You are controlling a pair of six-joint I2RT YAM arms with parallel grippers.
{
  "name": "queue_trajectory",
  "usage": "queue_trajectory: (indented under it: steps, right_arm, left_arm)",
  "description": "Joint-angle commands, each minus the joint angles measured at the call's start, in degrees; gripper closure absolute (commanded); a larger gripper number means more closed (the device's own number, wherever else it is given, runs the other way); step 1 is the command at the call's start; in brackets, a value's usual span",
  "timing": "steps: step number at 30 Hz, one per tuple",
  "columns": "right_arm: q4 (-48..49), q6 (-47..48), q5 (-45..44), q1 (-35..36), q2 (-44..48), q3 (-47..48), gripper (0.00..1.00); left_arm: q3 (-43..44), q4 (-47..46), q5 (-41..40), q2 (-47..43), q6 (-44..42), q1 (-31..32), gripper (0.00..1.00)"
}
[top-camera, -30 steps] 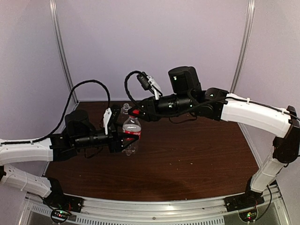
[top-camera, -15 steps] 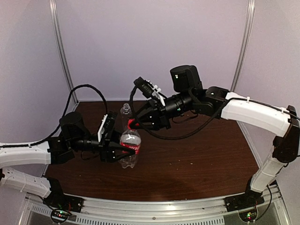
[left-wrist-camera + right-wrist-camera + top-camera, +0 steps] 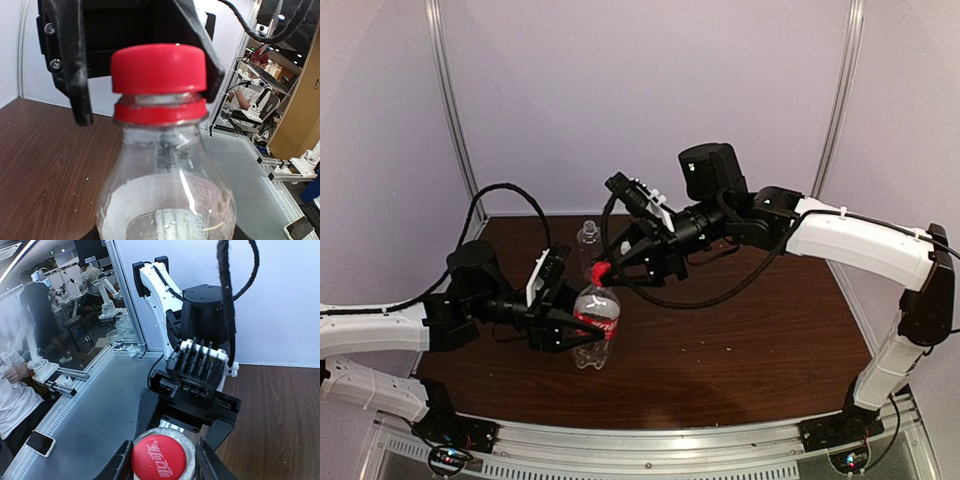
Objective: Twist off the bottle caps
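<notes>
Brown wooden table [image 3: 750,330] — both arms meet over its left half. Left gripper [image 3: 582,333] is clenched on the body of the clear plastic bottle with a red label [image 3: 598,318], neck pointing roughly up. A plain clear plastic bottle [image 3: 587,238] stands near it, at its 12 o'clock. The red round plastic screw cap [image 3: 158,458] sits on the held bottle's neck — the right gripper [image 3: 610,270] straddles it, fingers at 9 and 3 o'clock in the wrist view. They do not pinch it.
</notes>
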State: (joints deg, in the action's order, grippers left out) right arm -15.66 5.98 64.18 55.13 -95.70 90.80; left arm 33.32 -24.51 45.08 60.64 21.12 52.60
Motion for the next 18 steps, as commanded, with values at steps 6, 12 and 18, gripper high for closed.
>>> queue_trajectory:
  steps: [6, 12, 18]
  right_arm:
    - [-0.3, -5.9, -12.3, -1.4, 3.5, -2.2, 0.34]
    - [0.7, -10.6, -17.1, -1.2, 6.2, -3.6, 0.19]
    - [0.9, -16.9, -29.2, -0.5, 8.7, -3.1, 0.17]
  left_arm:
    - [1.3, -2.6, -6.5, -1.8, -4.2, -0.1, 0.70]
    - [2.8, 2.9, -14.6, -1.9, -6.1, 0.0, 0.69]
    - [4.1, 5.0, -19.9, -0.9, -6.4, -0.1, 0.70]
